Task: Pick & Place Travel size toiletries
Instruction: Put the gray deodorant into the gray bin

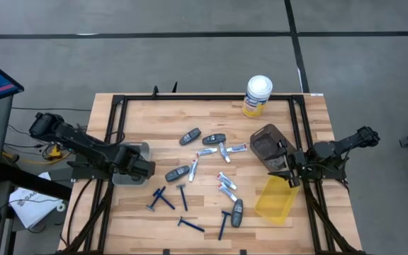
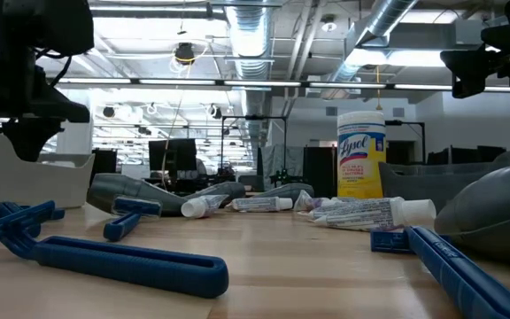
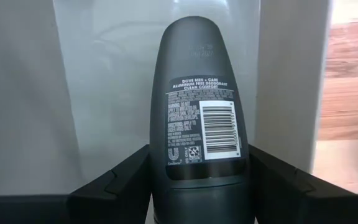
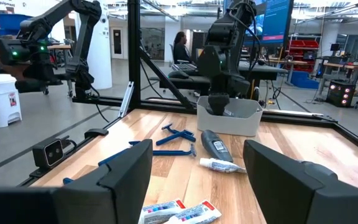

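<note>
My left gripper hangs over a pale grey bin at the table's left side, shut on a dark grey oval deodorant. More dark grey deodorants, blue razors and silver-white tubes lie flat across the table's middle. The open right gripper waits at the table's right, between a dark brown tub and a yellow bin, touching nothing. Its wrist view looks across the table at a deodorant and a tube. My left gripper pinches the deodorant between its two fingers, one on each narrow side, near the end closest to the wrist. It points down into the bin. The deodorant hangs below the fingers, rounded end downward; whether that end touches the bin floor cannot be told.
A yellow canister with a white lid stands at the table's far edge. Black frame rails run along the table's sides. Bare wood lies at the near left corner and the far middle.
</note>
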`<control>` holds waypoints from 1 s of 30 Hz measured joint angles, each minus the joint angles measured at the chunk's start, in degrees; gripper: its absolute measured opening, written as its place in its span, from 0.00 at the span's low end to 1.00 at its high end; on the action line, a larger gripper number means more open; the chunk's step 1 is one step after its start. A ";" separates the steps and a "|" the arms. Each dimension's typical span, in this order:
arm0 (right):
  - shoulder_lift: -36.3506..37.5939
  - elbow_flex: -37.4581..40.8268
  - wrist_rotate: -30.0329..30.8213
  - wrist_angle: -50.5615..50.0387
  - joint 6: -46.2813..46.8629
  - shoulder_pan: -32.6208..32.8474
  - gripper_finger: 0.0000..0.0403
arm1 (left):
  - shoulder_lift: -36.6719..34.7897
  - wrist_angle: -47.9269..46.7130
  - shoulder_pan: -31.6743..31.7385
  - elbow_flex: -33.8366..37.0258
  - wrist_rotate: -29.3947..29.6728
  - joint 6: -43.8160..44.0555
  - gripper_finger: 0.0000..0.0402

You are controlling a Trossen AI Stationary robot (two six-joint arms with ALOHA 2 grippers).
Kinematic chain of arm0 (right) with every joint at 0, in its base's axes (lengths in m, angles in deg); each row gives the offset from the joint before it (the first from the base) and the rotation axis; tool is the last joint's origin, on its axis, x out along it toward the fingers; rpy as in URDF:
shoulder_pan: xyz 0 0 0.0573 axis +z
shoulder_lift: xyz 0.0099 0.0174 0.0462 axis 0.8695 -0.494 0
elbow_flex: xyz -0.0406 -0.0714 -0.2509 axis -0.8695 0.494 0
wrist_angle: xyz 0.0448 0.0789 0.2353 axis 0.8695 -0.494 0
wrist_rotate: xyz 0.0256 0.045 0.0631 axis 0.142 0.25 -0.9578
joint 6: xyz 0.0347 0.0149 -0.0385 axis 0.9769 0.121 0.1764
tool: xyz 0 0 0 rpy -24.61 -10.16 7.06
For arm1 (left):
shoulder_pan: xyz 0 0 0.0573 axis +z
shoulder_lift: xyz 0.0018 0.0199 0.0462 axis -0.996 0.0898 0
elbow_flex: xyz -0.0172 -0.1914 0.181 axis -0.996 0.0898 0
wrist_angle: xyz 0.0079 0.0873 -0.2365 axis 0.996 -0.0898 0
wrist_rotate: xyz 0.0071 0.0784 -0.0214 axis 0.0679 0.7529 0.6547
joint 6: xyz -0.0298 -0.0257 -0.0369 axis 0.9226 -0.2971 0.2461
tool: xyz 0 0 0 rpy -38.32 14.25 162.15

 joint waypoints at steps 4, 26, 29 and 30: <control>0.01 0.00 0.00 0.00 0.00 0.01 0.61 | 0.00 0.21 0.00 0.00 0.04 -0.28 0.54; -0.01 0.00 0.02 0.15 0.00 0.01 0.61 | -10.52 1.44 -0.02 -0.01 1.32 -2.58 0.63; 0.01 0.00 0.02 0.17 0.00 0.02 0.61 | -15.31 1.82 0.00 -0.41 2.18 -4.69 0.63; 0.00 0.00 0.02 0.17 0.00 0.02 0.61 | -16.48 1.86 -0.02 -0.87 2.77 -4.95 0.63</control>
